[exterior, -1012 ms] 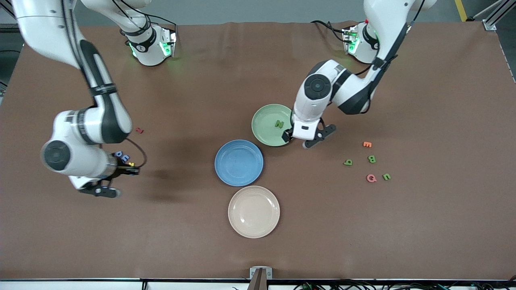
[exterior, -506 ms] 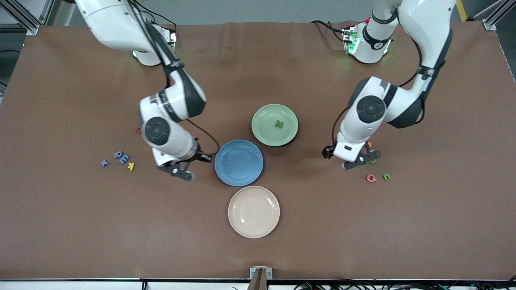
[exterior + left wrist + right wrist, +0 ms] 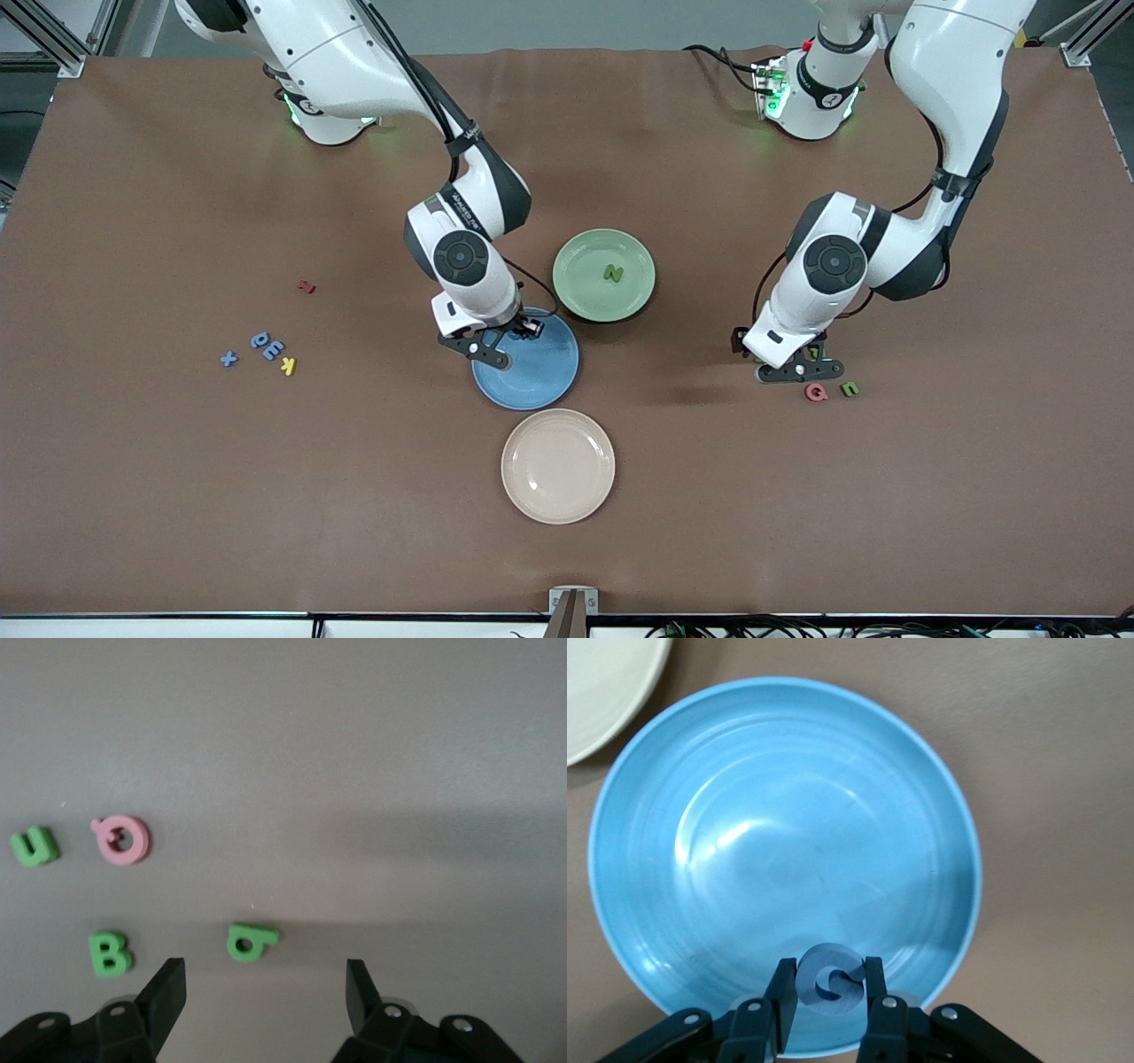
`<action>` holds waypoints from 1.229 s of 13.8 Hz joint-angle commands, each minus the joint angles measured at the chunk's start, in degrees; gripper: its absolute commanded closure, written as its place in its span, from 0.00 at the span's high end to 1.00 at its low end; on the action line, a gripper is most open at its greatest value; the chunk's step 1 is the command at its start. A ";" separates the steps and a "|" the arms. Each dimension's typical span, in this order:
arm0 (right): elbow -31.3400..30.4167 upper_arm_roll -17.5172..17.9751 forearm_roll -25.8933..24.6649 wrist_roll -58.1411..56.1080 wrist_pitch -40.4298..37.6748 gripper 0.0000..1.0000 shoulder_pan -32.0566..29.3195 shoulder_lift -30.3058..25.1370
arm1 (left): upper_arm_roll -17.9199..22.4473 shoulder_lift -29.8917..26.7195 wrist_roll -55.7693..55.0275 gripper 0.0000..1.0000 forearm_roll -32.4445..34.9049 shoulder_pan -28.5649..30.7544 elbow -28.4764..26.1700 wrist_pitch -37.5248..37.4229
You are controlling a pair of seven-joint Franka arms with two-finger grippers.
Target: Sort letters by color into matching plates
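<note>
From the front I see my right gripper (image 3: 496, 341) over the blue plate (image 3: 540, 377) and my left gripper (image 3: 784, 359) over the green letters (image 3: 849, 388); the green plate (image 3: 585, 266) holds an N (image 3: 613, 273). Left wrist: fingers (image 3: 168, 992) spread, nothing between them, a green q (image 3: 250, 942) just ahead. Right wrist: fingers (image 3: 782, 992) pinch a blue G (image 3: 830, 981) above the plate's rim.

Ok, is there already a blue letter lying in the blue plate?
No, the blue plate is bare inside; the right gripper holds a blue letter above its rim.
</note>
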 commanded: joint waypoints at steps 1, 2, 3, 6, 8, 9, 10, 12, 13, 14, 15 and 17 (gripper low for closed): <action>1.51 -0.69 0.78 0.50 0.80 0.12 1.26 1.33 | -0.42 1.46 6.70 0.73 1.53 2.28 -1.87 4.81; 1.51 -0.69 0.78 0.41 0.80 0.12 1.17 1.33 | -0.60 2.25 8.73 0.70 1.89 3.95 -1.96 5.69; 1.60 -0.69 0.61 0.32 0.80 0.12 0.82 1.42 | -0.60 2.78 9.53 0.70 1.89 4.40 -2.22 6.48; 1.60 -0.69 0.69 0.41 0.80 0.45 0.38 1.51 | -0.60 4.36 9.54 0.68 1.80 4.31 -2.40 7.89; 1.69 -0.78 0.61 0.23 0.19 1.00 0.64 0.98 | -0.60 5.06 8.67 0.67 1.80 4.40 -2.40 8.07; 1.69 -1.04 0.52 -0.11 -0.34 1.00 0.73 0.54 | -0.69 5.07 8.14 0.67 1.80 4.23 -2.40 8.07; 1.43 -1.13 0.26 -0.47 -2.26 1.00 -0.14 -0.16 | -0.69 5.07 7.79 0.67 1.80 4.23 -2.40 8.07; 1.43 -1.31 -0.01 -1.69 -9.97 1.00 -2.60 -4.71 | -0.69 5.50 7.78 0.64 1.80 4.05 -2.40 8.07; 1.25 -1.39 -0.01 -3.70 -13.14 1.00 -4.35 -6.65 | -0.69 5.77 7.78 0.60 1.80 3.96 -2.40 8.07; 0.38 -1.40 -0.10 -6.77 -16.66 1.00 -6.46 -9.97 | -0.69 5.86 7.78 0.56 1.80 3.96 -2.40 8.07; -0.59 -1.40 -0.10 -10.28 -19.56 1.00 -8.74 -12.53 | -0.69 6.03 7.70 0.54 1.80 4.05 -2.57 8.07; -3.04 -1.40 -0.10 -19.93 -24.23 1.00 -15.32 -17.89 | -0.69 6.30 7.61 0.51 1.80 4.05 -2.75 8.07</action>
